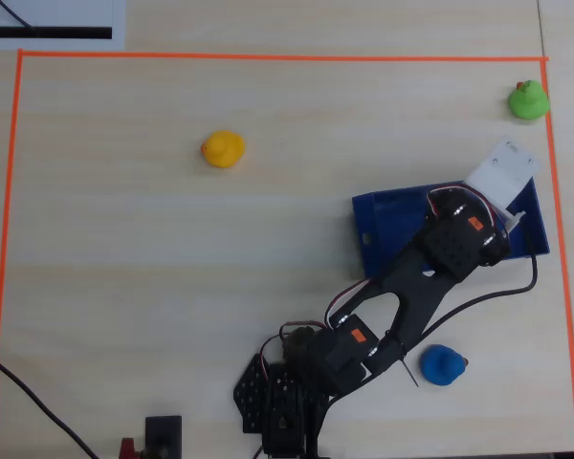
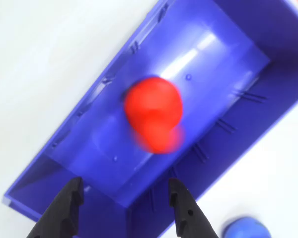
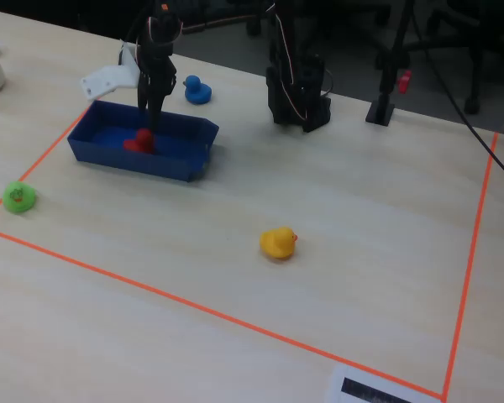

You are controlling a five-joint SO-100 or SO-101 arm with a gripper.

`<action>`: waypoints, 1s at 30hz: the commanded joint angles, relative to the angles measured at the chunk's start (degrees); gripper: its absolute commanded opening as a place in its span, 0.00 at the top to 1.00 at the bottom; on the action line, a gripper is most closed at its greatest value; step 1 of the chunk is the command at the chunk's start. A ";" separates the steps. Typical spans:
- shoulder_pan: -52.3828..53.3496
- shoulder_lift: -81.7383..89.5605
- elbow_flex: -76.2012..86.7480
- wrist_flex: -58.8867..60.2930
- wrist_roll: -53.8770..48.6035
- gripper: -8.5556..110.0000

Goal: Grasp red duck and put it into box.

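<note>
The red duck (image 2: 154, 119) lay inside the box (image 2: 69, 144), blurred in the wrist view, on the blue floor and clear of both fingers. The end effector (image 2: 126, 206) hung above the box with its two dark fingers (image 2: 64, 208) partly open and nothing between them. In the fixed view the red duck (image 3: 139, 141) showed near the middle of the box (image 3: 172, 164), directly under the end effector (image 3: 149, 113). From overhead the arm reached across the box (image 1: 383, 225) and hid the duck. On the table (image 1: 124, 287), inside the orange tape border (image 1: 268, 57), a yellow duck (image 1: 222, 148) sat well apart, a green duck (image 1: 528, 100) sat near a corner of the border, and a blue duck (image 1: 442, 364) sat beside the arm.
</note>
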 commanded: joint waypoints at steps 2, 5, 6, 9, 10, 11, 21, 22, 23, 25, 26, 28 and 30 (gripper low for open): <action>-2.11 5.98 0.62 1.05 0.79 0.84; -6.33 11.51 3.25 1.58 2.90 0.92; -8.61 13.97 4.04 2.81 3.78 0.93; -18.11 22.68 7.21 5.54 7.65 0.93; -21.80 26.19 9.49 5.54 8.88 0.93; -25.84 30.23 12.83 5.19 9.84 0.93; -52.65 73.92 58.89 9.76 8.35 0.93; -53.79 77.34 62.75 10.55 8.26 0.93; -54.58 80.42 66.45 11.16 8.09 0.93; -55.55 85.69 72.60 12.13 6.50 0.93; -55.81 87.89 75.06 12.30 6.24 0.93; -55.99 91.23 79.37 11.34 5.89 0.93; -55.90 93.43 83.14 10.28 4.92 0.93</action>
